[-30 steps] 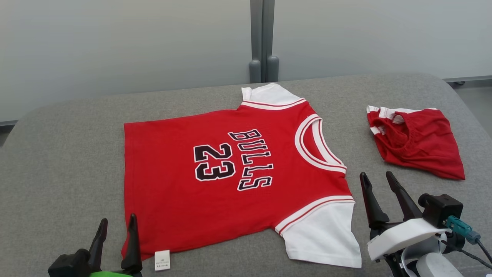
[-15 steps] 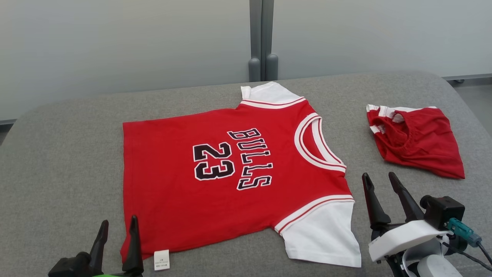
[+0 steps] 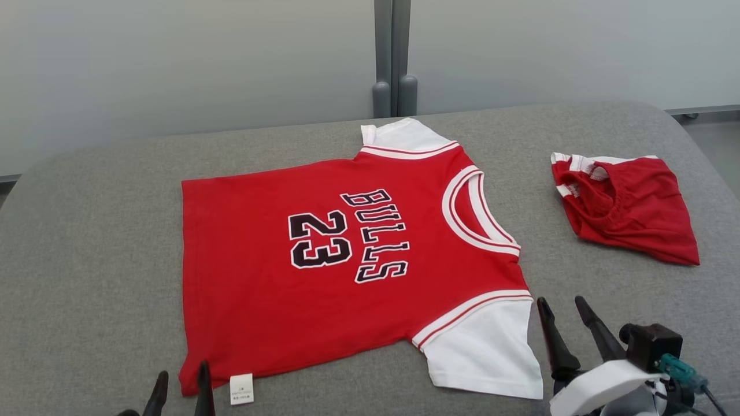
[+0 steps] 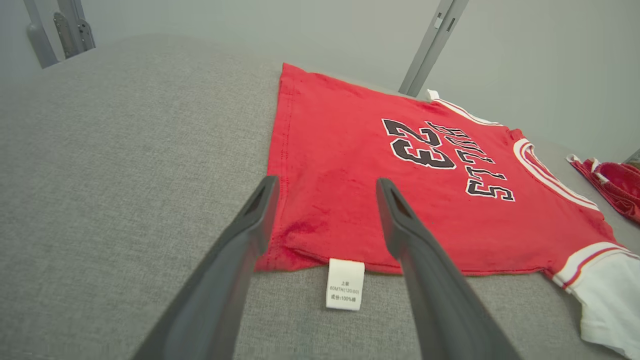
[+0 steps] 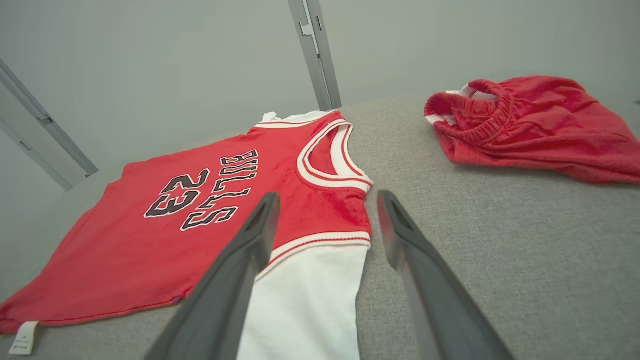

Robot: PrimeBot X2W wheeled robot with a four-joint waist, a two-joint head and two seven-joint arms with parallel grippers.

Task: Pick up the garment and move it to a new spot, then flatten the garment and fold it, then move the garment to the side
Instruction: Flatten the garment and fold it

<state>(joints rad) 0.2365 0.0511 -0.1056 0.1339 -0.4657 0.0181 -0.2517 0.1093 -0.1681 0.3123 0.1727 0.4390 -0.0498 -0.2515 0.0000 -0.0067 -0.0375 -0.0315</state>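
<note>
**Jersey spread flat, both end effectors open beside it**

The red jersey lay flat and face up in the middle of the grey tabletop. Its neck opening pointed right and its hem left, with the black "BULLS" and "23" lettering showing. The near white sleeve lay at the near right corner, and the far white sleeve lay at the far edge. A white label stuck out from the near left corner of the hem onto the tabletop.

The left end effector was at the near left, its two dark fingers spread apart and empty. Its tips were at that hem corner, just beside the label; whether they touched the cloth could not be told. The right end effector stood at the near right, fingers likewise apart and holding nothing, just right of the near white sleeve. A crumpled pair of red shorts lay at the far right, apart from the jersey.
</note>
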